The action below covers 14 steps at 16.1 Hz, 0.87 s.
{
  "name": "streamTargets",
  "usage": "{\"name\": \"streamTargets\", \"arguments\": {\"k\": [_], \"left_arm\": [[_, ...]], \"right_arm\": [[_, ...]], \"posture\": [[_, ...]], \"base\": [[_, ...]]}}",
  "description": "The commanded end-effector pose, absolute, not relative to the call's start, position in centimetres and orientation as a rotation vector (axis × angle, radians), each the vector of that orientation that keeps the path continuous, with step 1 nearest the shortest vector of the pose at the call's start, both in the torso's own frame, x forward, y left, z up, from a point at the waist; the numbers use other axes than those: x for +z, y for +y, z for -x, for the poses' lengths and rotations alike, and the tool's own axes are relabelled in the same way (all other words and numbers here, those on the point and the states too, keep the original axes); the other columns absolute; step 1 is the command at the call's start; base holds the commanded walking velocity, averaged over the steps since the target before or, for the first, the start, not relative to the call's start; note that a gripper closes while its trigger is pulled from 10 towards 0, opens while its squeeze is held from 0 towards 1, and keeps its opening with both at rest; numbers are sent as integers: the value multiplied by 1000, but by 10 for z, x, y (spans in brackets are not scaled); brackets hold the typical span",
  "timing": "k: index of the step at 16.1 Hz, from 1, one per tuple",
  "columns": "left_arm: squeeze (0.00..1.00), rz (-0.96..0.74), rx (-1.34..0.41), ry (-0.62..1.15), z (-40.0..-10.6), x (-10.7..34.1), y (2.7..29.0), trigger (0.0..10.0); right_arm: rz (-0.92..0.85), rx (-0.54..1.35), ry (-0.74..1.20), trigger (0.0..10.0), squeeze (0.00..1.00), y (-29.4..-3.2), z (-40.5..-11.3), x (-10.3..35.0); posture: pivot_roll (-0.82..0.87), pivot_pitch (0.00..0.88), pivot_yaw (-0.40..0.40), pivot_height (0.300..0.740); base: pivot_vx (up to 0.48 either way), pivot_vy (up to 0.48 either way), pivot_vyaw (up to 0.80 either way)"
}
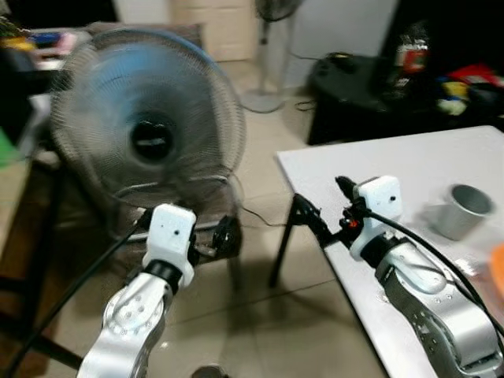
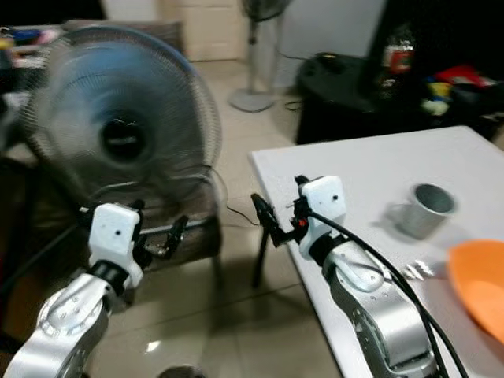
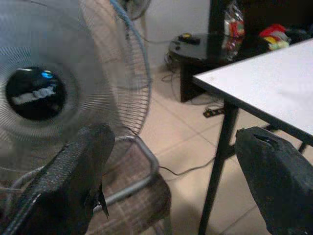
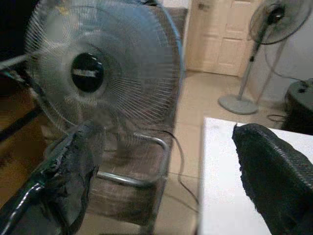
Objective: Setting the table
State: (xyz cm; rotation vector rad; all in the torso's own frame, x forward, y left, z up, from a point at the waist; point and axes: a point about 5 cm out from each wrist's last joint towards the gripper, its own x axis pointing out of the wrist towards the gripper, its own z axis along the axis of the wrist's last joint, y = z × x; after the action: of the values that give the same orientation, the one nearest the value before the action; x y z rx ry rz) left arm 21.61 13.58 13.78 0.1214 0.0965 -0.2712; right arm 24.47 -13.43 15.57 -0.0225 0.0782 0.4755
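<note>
A large electric fan (image 1: 150, 130) fills the upper left of the left eye view, its blades a blur behind the wire guard; it sits on a brown padded chair with a metal tube frame (image 3: 142, 166); a white table (image 1: 417, 169) takes the right side of that view, its far left corner toward the centre, black legs below it on the tiled floor (image 1: 260, 315); a second standing fan (image 4: 269, 29) stands at the top right of the right wrist view, beside a pale door.

On the table, at the right of the left eye view, a grey metal cup (image 1: 466, 209) stands upright, well apart from both arms; an orange plate (image 2: 480, 283) lies at the right edge of the right eye view, near the cup but not touching it.

The right gripper (image 1: 321, 206) is in the middle of the left eye view, by the table's left edge, near its far left corner; its fingers (image 4: 274, 176) are spread wide apart and hold nothing.

The left gripper (image 1: 213, 240) is in the lower left-centre, over the chair in front of the fan; its fingers (image 3: 73, 176) are likewise wide apart and empty.
</note>
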Motion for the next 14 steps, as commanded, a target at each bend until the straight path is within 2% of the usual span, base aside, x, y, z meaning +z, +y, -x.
{"name": "streamTargets", "arguments": {"k": [1,4,7,9,11,14], "left_arm": [[0,-119,-237,115,-215,137,142,10000],[0,-189,-226,142,-217,131,147,10000],[0,-167,-135,142,-211,133,156,10000],[0,-149,-161,99,-208,143,150,10000],[0,-186,-134,116,-212,136,153,10000],[0,-164,-152,83,-211,146,153,10000]], "right_arm": [[11,506,71,10000,1000,-129,-242,159],[13,508,92,10000,1000,-126,-242,151],[71,506,51,10000,1000,-130,-249,153],[35,491,17,10000,1000,-135,-253,167],[55,482,24,10000,1000,-136,-260,161],[29,488,11,10000,1000,-130,-260,164]], "posture": [[33,2,-48,740],[66,31,-53,740],[98,31,-82,740],[120,4,-114,740],[115,17,-112,740],[118,0,-132,740]], "base": [[0,0,800],[0,0,800],[0,0,800],[0,0,800],[0,0,800],[0,0,800]]}}
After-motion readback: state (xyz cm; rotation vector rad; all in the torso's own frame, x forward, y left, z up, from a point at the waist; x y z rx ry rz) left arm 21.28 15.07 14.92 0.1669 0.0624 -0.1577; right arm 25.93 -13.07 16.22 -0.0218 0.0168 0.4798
